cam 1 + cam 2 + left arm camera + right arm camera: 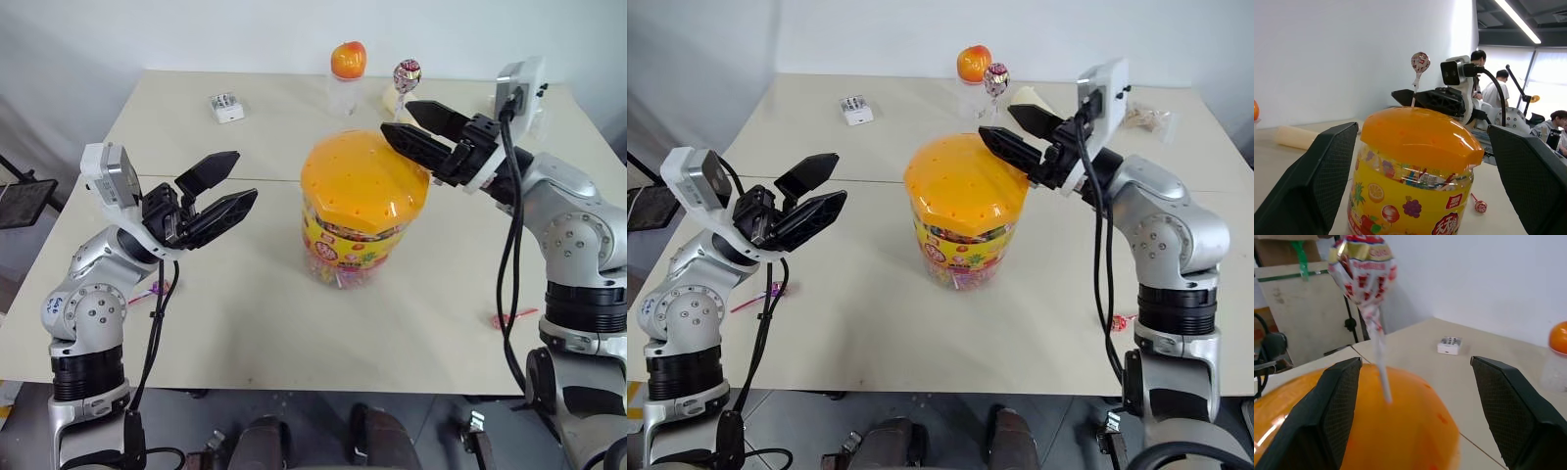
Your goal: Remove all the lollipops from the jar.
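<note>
1. Right now the desk (245, 323) carries the jar (358, 211), standing upright between the two tools, its orange lid on.
2. Left tool (211, 199): fingers spread wide, empty, level with the jar's upper wall and aimed at it, a clear gap from the plastic. The left wrist view has the jar centred between the two pads.
3. Right tool (423, 130): fingers apart, empty, hovering just over the far rim of the lid.
4. One lollipop (1364, 269), pink-white swirl wrapper, stands on a white stick out of a hole in the lid, just ahead of the right tool and between its pads but nearer one than the other; neither pad touches the stick.
5. Two other lollipops lie flat on the desk: one (157, 290) below and beside the left tool, one (509, 319) well below the right tool. Judged already out.
6. Step in hand, by my reading: lining up on the last stuck-in lollipop, left tool waiting clear of the jar.
7. Next move calls for: left tool staying open and still, clear of the jar; right tool centring on the thin stick, pinching it, then a straight pull up along the hole.
</note>
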Robot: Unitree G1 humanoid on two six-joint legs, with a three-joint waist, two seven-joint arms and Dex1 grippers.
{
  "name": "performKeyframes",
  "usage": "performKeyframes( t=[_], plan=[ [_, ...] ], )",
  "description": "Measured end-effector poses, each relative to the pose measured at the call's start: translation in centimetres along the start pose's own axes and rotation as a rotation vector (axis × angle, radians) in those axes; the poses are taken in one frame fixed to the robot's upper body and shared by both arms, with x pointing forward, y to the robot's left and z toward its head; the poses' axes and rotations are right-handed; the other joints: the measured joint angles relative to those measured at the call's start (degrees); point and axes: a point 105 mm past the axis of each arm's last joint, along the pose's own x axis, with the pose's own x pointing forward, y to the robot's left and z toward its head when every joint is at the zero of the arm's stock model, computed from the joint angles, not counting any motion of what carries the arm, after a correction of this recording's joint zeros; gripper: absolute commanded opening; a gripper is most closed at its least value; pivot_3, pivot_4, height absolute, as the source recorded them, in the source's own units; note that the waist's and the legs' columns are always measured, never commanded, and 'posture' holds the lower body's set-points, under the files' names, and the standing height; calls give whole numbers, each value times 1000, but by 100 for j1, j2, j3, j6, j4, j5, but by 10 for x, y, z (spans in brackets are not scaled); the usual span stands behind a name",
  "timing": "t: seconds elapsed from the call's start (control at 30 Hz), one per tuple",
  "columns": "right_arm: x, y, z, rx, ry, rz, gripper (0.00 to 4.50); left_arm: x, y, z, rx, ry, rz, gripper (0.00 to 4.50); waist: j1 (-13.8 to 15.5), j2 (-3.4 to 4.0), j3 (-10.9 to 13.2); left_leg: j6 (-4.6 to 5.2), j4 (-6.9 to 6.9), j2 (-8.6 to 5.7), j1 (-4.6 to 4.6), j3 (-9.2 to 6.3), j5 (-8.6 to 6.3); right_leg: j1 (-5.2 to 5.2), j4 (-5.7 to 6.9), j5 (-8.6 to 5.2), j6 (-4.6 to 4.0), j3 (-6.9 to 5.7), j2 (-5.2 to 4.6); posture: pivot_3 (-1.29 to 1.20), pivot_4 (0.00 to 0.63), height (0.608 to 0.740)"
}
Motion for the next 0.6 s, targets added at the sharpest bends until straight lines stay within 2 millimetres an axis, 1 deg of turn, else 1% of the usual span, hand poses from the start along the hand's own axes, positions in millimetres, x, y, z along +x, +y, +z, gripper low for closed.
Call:
performKeyframes(
  t=[0.1, 0.13, 0.17, 0.4, 0.47, 0.5, 0.53, 0.6],
  plan=[
    [3, 1, -4, 15, 11, 16, 3712, 1, -1, 1, -2, -11, 2, 4500, -10, 0, 0, 0, 5, 0, 0, 3, 0, 1, 1, 0, 0, 2, 0, 0, 150, 740],
    [5, 1, -4, 20, 9, 20, 3331, 1, 0, 1, -4, -16, 6, 4500, -23, 0, 0, 0, 8, 1, 0, 7, 0, 1, 0, 0, 0, 5, 0, 0, 150, 740],
    [6, 2, -4, 24, 6, 25, 3170, 2, -1, 1, -6, -22, 7, 4500, -35, 0, 0, 0, 10, 1, 0, 7, 1, 1, 1, 0, 0, 6, 0, 0, 150, 740],
    [5, 1, -6, 41, 7, 51, 932, 4, -5, 5, 1, -43, -2, 4500, -117, 0, 0, 0, 7, 2, 1, 6, 1, 0, 2, 0, 0, 6, 0, 0, 150, 740],
    [7, 4, -7, 47, -6, 77, 123, 5, -4, 5, 0, -45, 0, 4500, -125, 0, 0, 0, 7, 3, 2, 6, 1, 1, 3, 0, 0, 4, 0, 0, 150, 740],
    [8, 5, -6, 52, -23, 87, 23, 5, -4, 5, 0, -45, 0, 4500, -126, 0, 0, 0, 7, 3, 2, 7, 1, 1, 3, 0, 0, 5, 0, 0, 150, 740],
    [9, 6, -5, 53, -37, 95, 23, 5, -4, 5, 0, -45, 0, 4500, -127, 0, 0, 0, 8, 3, 2, 7, 1, 0, 4, 0, 0, 5, 0, 0, 150, 740],
    [7, 4, 4, 32, -111, 107, 23, 5, -5, 5, 0, -44, -4, 4500, -128, 0, 0, 0, 9, 2, 2, 9, 1, 0, 2, 0, 0, 7, 0, 0, 150, 740]
  ],
)
